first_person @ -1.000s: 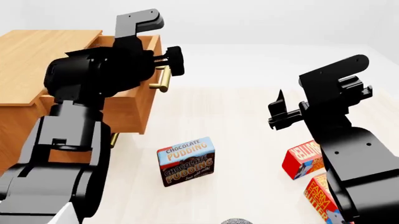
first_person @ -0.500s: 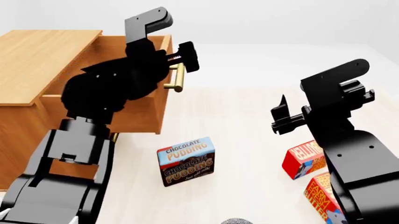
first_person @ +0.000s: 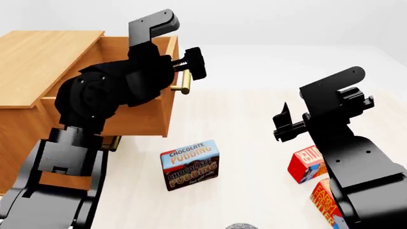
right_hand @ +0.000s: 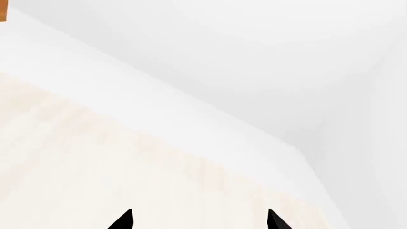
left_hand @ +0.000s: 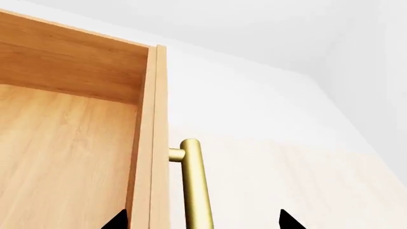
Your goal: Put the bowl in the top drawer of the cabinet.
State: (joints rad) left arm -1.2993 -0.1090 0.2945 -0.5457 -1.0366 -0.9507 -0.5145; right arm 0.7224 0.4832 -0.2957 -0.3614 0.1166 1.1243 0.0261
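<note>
Both fingertips astride the top drawer handle.

Cabinet: light-brown wood grain, set behind the left tool. Top drawer: pulled out, its wooden interior exposed and seen bare in the left wrist view; horizontal brass bar handle lies between that tool's spread fingertips. Bowl: not seen in any view.

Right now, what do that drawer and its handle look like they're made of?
The top drawer looks like light wood, matte, with visible grain lines. Its handle looks like polished brass: a golden round bar with a soft sheen. It is a render, so that is only how they look.
</note>
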